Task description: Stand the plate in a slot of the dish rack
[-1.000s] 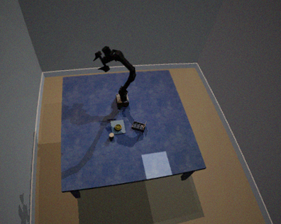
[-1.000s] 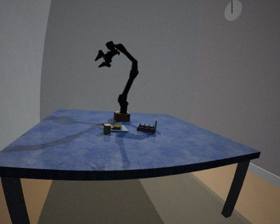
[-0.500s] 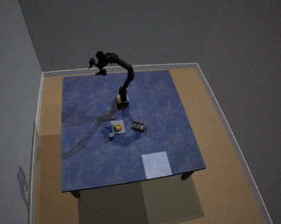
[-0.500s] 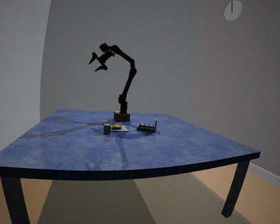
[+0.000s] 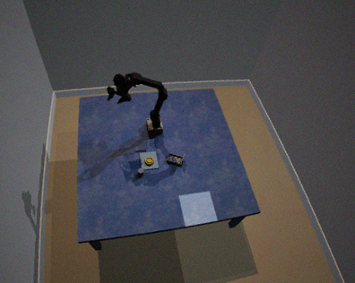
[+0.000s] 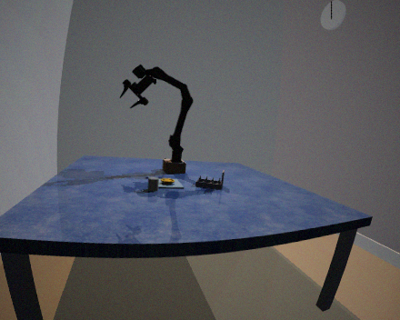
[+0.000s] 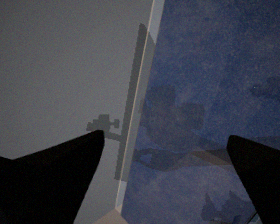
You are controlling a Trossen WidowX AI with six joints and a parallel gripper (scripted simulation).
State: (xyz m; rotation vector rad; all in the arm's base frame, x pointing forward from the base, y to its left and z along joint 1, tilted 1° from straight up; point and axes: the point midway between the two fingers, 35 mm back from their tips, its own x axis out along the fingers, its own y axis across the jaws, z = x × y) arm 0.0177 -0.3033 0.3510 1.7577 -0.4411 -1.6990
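Observation:
The yellow plate lies flat on a pale square mat in front of the arm's base. The dark dish rack stands on the table to the right of the mat, with short upright rails and a taller post at its right end. My gripper is open and empty, high above the table and up to the left of the plate and rack. Neither plate nor rack shows in the wrist view.
A small grey cylinder stands near the mat's front left corner. The arm's base is behind the mat. The blue table also shows in the wrist view, with the arm's shadow across it.

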